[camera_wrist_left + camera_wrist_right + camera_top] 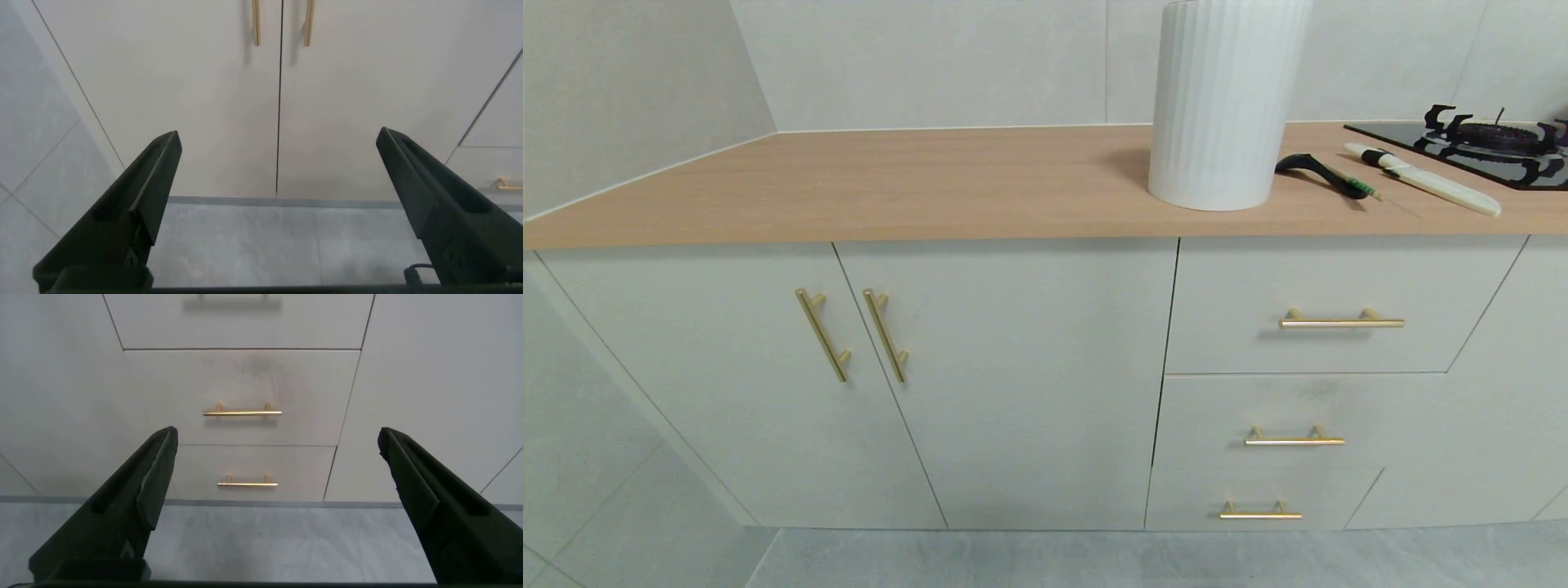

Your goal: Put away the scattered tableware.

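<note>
Well above our left gripper (pixel 278 140) and right gripper (pixel 278 437), both spread and empty before the cabinet fronts (pixel 368 82), the black-handled utensil (pixel 1327 175) and white knife (pixel 1421 178) lie on the countertop (pixel 890 180) beside the ribbed holder (pixel 1225 106), so we judge nothing put away yet.

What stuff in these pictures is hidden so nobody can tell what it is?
- Head view: the top edge cuts off the jar, so what is inside it is unknown.
- Head view: the stove runs off the right edge.
- All views: the closed doors and drawers hide whatever is stored behind them.
- Head view: the green tip of the black tool is too small to identify.
</note>
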Available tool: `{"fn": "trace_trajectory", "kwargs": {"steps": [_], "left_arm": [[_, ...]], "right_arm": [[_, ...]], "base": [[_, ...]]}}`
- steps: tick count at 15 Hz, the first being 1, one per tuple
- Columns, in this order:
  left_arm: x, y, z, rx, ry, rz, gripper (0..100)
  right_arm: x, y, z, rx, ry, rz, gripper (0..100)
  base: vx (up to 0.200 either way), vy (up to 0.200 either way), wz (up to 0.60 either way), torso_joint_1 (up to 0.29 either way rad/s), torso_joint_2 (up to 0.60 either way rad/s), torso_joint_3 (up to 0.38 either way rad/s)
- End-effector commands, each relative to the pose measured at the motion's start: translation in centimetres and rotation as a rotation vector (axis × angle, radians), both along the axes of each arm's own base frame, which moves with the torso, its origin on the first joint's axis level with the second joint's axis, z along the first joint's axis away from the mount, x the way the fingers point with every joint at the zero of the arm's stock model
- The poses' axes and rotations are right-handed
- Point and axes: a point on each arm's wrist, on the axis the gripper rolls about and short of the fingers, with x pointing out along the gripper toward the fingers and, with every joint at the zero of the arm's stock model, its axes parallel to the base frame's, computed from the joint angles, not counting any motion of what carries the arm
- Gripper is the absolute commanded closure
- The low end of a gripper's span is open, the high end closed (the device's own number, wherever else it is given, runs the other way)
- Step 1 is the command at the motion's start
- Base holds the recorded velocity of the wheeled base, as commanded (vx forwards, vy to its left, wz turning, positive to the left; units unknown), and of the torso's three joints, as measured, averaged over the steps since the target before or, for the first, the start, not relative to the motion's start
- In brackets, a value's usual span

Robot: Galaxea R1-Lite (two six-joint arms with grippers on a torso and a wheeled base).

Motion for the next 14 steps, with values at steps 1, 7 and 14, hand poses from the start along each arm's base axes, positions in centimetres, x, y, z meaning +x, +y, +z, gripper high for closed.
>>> {"fn": "trace_trajectory", "kwargs": {"steps": [1, 7, 14], "left_arm": [[0.0, 0.0, 0.0, 0.000, 0.002, 0.001, 0], [0.0, 0.0, 0.0, 0.000, 0.002, 0.001, 0], [0.0, 0.0, 0.0, 0.000, 0.002, 0.001, 0]], "right_arm": [[0.0, 0.0, 0.0, -0.002, 0.000, 0.000, 0], [2.8, 0.1, 8.6, 0.054, 0.098, 0.143, 0], [20.4, 2.9, 6.2, -0.026, 0.724, 0.172, 0]], "base": [[0.000, 0.000, 0.00, 0.000, 0.00, 0.000], [0.000, 0.000, 0.00, 0.000, 0.00, 0.000], [0.000, 0.000, 0.00, 0.000, 0.00, 0.000]]}}
